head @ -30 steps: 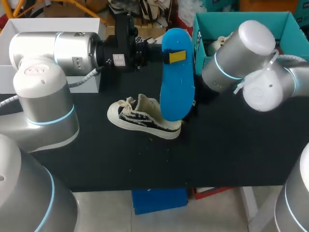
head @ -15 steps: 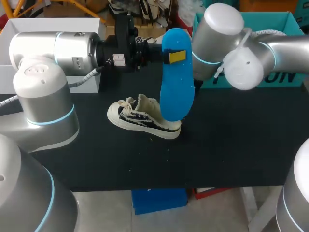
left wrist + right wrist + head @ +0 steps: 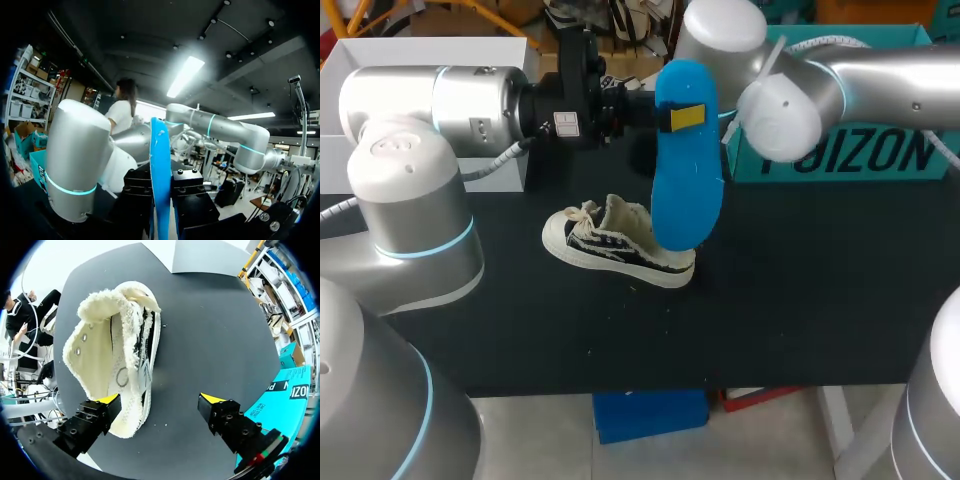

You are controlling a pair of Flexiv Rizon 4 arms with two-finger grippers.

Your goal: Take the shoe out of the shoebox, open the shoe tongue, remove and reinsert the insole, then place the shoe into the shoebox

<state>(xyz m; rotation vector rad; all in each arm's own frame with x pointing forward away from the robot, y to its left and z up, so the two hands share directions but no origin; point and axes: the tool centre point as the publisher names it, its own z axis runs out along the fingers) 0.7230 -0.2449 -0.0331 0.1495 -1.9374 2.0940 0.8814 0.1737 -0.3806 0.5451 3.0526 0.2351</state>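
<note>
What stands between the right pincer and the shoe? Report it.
Nothing visible does: the shoe lies straight ahead of the open right pincer, one tip by its heel.

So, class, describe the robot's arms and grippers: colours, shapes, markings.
The left arm and right arm are silver-grey rounded tubes with light-blue joint rings. A ribbed grey cable hangs by the left one. The right gripper's fingers are black, screw-studded, yellow-tipped.

Black table [image 3: 800, 320]; white open-topped box [image 3: 420, 50] at its far left corner, partly hidden.
</note>
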